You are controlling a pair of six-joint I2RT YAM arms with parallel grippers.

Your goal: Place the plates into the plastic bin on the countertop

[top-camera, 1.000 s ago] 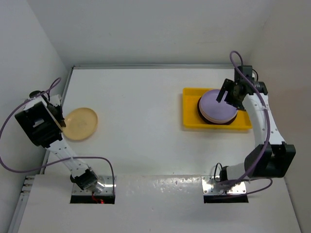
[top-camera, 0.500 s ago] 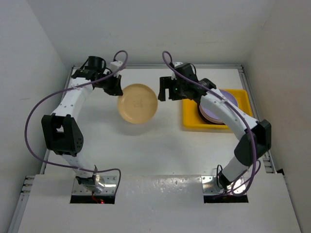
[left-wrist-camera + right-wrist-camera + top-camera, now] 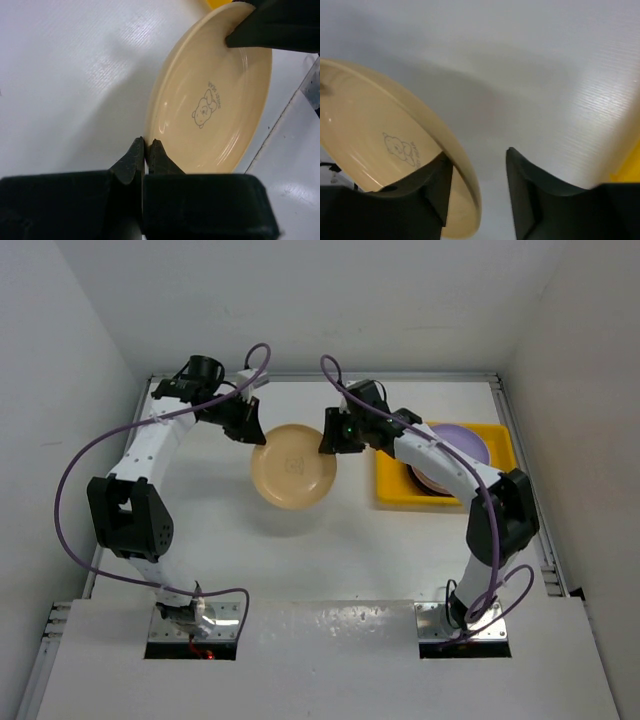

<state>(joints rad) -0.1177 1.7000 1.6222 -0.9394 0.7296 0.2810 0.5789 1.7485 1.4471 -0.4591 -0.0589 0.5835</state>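
A cream-yellow plate [image 3: 294,478] with a small bear print hangs tilted above the white countertop [image 3: 300,560], between both arms. My left gripper [image 3: 255,435] is shut on its left rim; in the left wrist view the fingers [image 3: 148,142] pinch the plate's [image 3: 215,100] edge. My right gripper [image 3: 330,443] straddles the opposite rim. In the right wrist view the plate [image 3: 370,125] rests against the inner finger while the outer finger stands apart, so this gripper [image 3: 477,155] is open. The yellow plastic bin [image 3: 395,490] lies to the right and holds a stack topped by a lavender plate [image 3: 460,445].
White walls close in the countertop at the back and on both sides. A raised pale rim [image 3: 545,540] runs along the right edge. The right arm's links arch over the bin. A corner of the bin [image 3: 630,170] shows in the right wrist view.
The left arm has carried the plate well to the right and up. The right gripper has moved left onto the plate's right rim, and its jaws have narrowed around it.
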